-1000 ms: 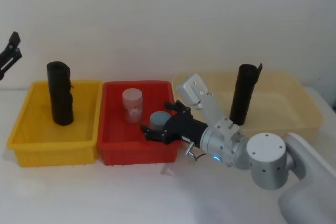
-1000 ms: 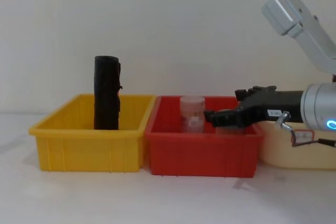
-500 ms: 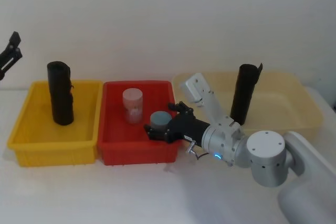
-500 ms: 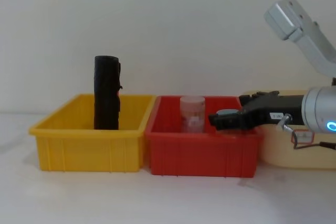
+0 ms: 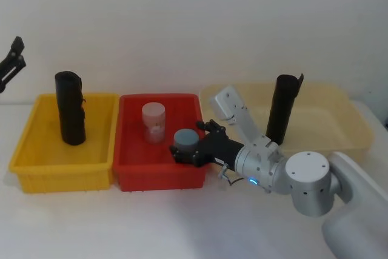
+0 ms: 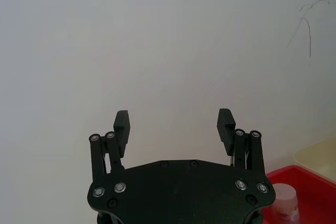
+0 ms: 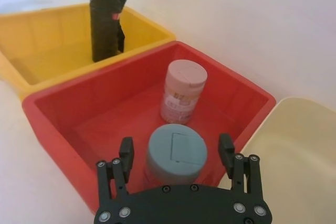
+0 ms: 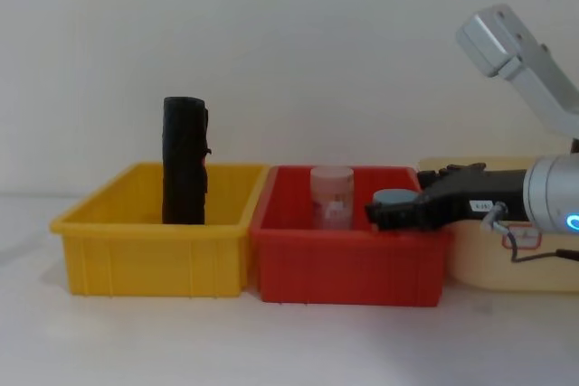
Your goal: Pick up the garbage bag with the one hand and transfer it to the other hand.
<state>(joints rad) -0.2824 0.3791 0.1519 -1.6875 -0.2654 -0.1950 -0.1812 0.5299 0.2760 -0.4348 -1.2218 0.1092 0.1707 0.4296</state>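
White wall behind; right claw (image 7: 176,153) gapes around grey-lidded jar (image 7: 175,153), left claw (image 6: 175,124) open, empty.

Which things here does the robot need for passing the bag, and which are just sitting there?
Needed: garbage bag standing in the cream bin; right gripper, open; left gripper, open.

Just sitting: other black roll, pink jar.

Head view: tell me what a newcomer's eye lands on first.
The right gripper draws the eye first: it reaches over the red bin, fingers open either side of the grey-lidded jar. Next come two black rolls standing upright: the garbage bag in the beige tray on the right, and a similar roll in the yellow bin on the left. The left gripper hangs raised at the left edge.
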